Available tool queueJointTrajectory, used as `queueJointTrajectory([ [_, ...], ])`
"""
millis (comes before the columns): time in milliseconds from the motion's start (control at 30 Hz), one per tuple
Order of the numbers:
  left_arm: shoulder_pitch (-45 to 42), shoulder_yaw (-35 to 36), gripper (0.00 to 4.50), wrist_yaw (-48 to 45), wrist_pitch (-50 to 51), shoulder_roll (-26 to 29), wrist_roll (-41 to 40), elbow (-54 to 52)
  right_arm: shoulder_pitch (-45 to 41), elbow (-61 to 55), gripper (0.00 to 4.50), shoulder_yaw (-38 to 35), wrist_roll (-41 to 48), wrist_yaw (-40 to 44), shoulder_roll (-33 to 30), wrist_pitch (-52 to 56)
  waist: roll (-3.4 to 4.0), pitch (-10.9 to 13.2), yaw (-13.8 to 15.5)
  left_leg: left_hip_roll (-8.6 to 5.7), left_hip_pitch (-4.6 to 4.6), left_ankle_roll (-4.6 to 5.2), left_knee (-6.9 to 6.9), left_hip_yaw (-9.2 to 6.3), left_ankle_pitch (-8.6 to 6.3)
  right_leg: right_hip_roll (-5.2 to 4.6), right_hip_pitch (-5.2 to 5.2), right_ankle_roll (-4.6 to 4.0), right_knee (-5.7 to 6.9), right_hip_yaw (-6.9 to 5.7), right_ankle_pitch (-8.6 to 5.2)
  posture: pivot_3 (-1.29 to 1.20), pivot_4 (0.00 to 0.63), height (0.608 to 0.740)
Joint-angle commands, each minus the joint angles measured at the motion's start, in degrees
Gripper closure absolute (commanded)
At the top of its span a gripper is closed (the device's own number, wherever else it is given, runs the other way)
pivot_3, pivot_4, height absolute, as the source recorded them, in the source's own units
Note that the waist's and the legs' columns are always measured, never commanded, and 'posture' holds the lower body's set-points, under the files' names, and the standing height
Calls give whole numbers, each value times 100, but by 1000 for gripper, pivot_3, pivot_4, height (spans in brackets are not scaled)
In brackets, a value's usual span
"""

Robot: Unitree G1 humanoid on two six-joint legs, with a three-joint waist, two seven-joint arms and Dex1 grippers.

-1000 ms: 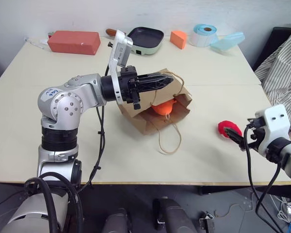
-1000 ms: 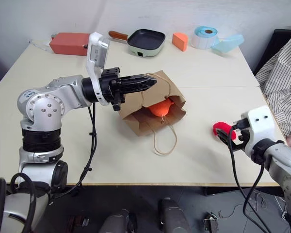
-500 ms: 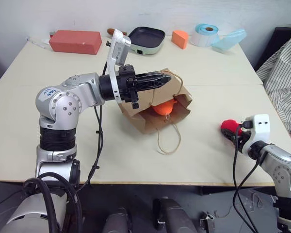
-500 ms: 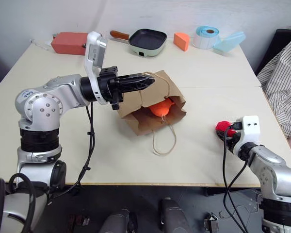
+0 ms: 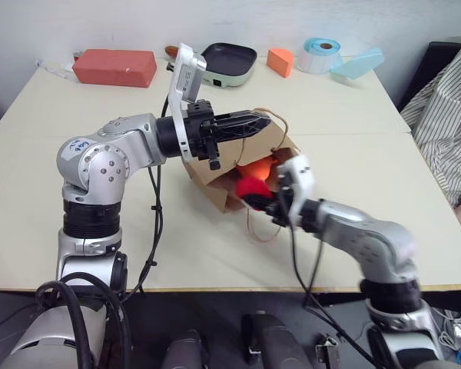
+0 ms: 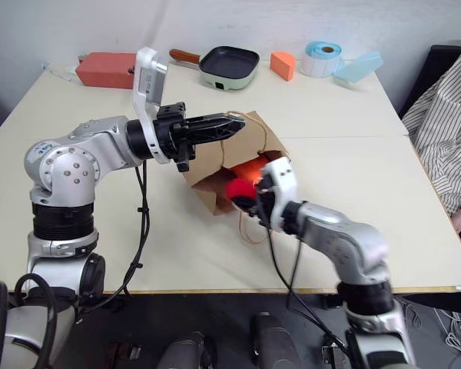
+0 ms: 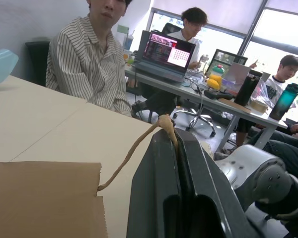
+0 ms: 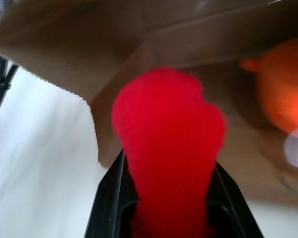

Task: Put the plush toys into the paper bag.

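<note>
Right claw (image 5: 255, 194), centre of the frame, is clamped on the small red fuzzy plush toy (image 5: 251, 187); in the right wrist view the toy (image 8: 169, 144) bulges out between the two black fingers (image 8: 105, 203), so the jaws stand part-open around it. The toy sits right at the mouth of the plain brown kraft paper bag (image 5: 215, 183), which lies on its side on the cream bench (image 5: 346, 192), opening facing lower right of the frame, toward the right arm. The bright orange fuzzy plush toy (image 5: 255, 167) is already inside, just behind and above the red one (touching or not, can't tell).

Left claw (image 5: 250, 124), centre frame just above the bag, is fully shut on one twisted paper-cord handle (image 7: 134, 153), pinching it at the fingertips and lifting the upper lip so the mouth stays open. The second handle loop (image 5: 265, 231) lies slack on the bench below the right claw.

Key relation: the bag cavity lies straight ahead of the right claw, along its pointing axis, up-left in the frame. Judgement: the red toy is at the threshold, not yet in; a short push deeper, then release. Risk: snagging the lower lip, or nudging the bag.

Far edge of the bench, top of frame: red brick-like block (image 5: 114, 66), dark pan (image 5: 229, 61), orange wedge (image 5: 280, 61), blue tape roll (image 5: 322, 54).
</note>
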Motion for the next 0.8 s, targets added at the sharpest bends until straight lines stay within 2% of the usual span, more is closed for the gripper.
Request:
queueJointTrajectory([
  [33,-51,-42,4500,-53,-78,-40,-69,-303,-709,926,4006,57,-439,93,419,-632,0,0,-16,0,-1,0,2,0,0,0,0,0,0,-2,0,0,150,740],
  [167,6,-75,4500,-65,-113,-40,-20,-296,-1297,1962,4007,244,-1105,192,667,-1278,0,0,-30,1,-2,1,2,-1,0,-1,-4,0,4,-3,0,0,150,740],
  [333,3,-59,4500,-59,-148,-26,10,-224,-1324,1892,2293,127,-1034,614,690,-1154,0,0,-33,1,-6,2,2,-2,0,-4,-4,0,24,-4,0,0,150,740],
  [533,23,-57,4500,-91,-193,12,38,-171,-611,-93,217,-141,-412,1067,-53,-125,0,0,0,1,-16,2,3,-8,-1,-6,-9,0,26,-9,0,0,150,740],
  [667,30,-93,4500,-132,-244,21,71,-112,243,-1600,217,-924,296,1276,-1021,554,0,0,21,0,-21,4,3,-14,-2,-7,-9,0,23,-14,0,0,150,740],
  [800,38,-121,4500,-164,-256,11,81,-97,1227,-2494,217,-1666,680,1318,-1848,879,-1,0,44,-2,-20,3,-2,-14,-2,-7,-5,0,-8,-16,0,0,150,740],
])
